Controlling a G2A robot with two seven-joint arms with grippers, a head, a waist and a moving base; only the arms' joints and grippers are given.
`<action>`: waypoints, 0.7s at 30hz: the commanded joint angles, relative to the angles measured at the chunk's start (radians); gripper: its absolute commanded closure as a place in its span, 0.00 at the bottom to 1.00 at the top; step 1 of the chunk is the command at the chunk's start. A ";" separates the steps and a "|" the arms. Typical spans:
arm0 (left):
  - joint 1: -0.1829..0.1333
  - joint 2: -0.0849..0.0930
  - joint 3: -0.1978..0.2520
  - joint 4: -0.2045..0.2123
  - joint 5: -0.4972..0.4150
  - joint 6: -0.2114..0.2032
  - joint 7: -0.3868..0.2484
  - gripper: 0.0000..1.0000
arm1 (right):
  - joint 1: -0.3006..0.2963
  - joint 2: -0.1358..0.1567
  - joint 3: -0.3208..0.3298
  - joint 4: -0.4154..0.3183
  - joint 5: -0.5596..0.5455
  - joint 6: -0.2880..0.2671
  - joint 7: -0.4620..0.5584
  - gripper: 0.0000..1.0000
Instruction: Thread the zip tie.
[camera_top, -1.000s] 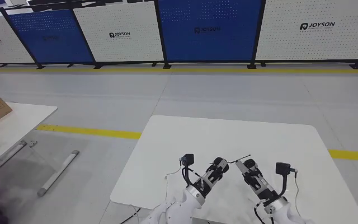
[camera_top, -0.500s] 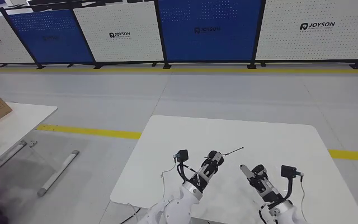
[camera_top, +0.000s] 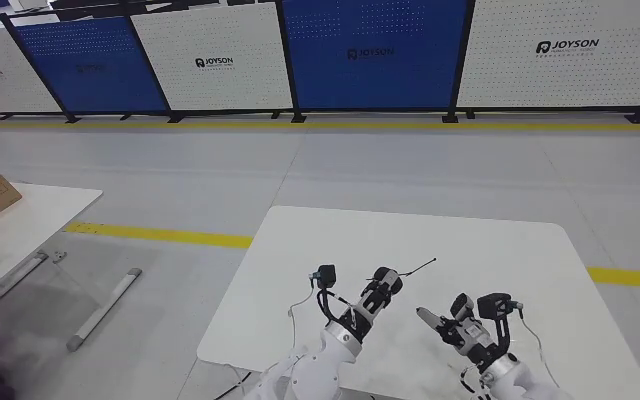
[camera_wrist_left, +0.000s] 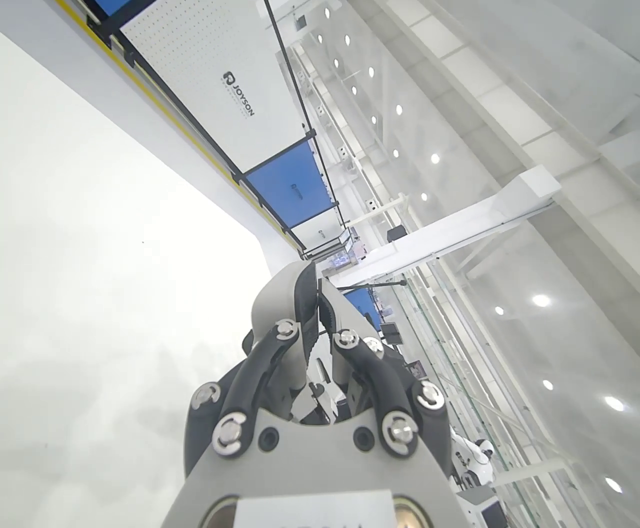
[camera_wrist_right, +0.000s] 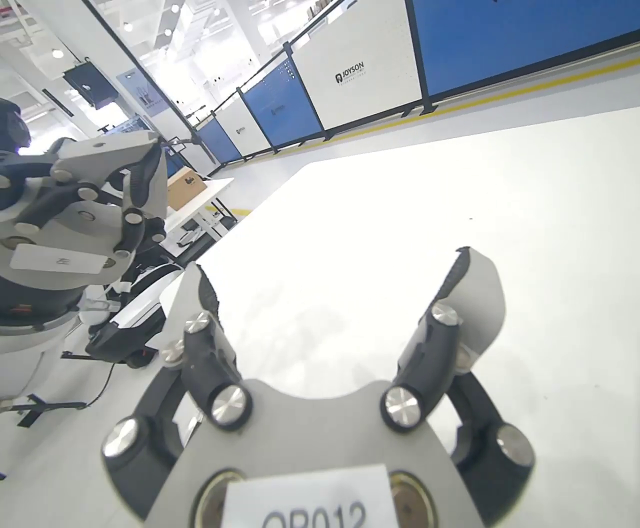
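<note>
Left claw: in the lower middle of the top view, over the near part of the table; its two fingers are pressed together on one end of the zip tie, so it is closed and gripping the tie

Zip tie: a thin dark strip that leaves the tips of the left claw and runs toward the upper right of the frame, over the white table top; the far end looks a little thicker, the details are too small to tell

Zip tie, close look: in the left wrist view it is a thin dark line that comes out sideways from between the closed fingertips

Right claw: in the top view it is lower and more to the right than the left claw, near it but apart; it does not touch the tie

Right claw, state: open, the two fingers are spread wide and the bare table top shows between them

Left claw from the other arm: the right wrist view shows it farther off, closed, with the tie as a dark line going out of its tips, seen against the room behind

Table: white, with rounded corners, in the lower half of the top view

Around: blue and white partition panels along the top of the frame, a yellow line on the grey floor, a second table at the left edge, a cardboard box on a small table
</note>
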 joint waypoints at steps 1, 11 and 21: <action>0.000 0.000 0.000 0.001 0.001 0.000 0.001 1.00 | 0.000 0.000 0.000 0.000 0.001 0.000 0.000 0.00; 0.006 -0.001 0.017 -0.014 -0.058 -0.011 -0.072 1.00 | 0.051 -0.002 -0.062 0.058 -0.281 0.037 -0.149 0.00; 0.011 0.000 0.016 -0.023 -0.065 -0.016 -0.084 1.00 | 0.051 -0.007 -0.090 0.075 -0.302 0.013 -0.239 0.00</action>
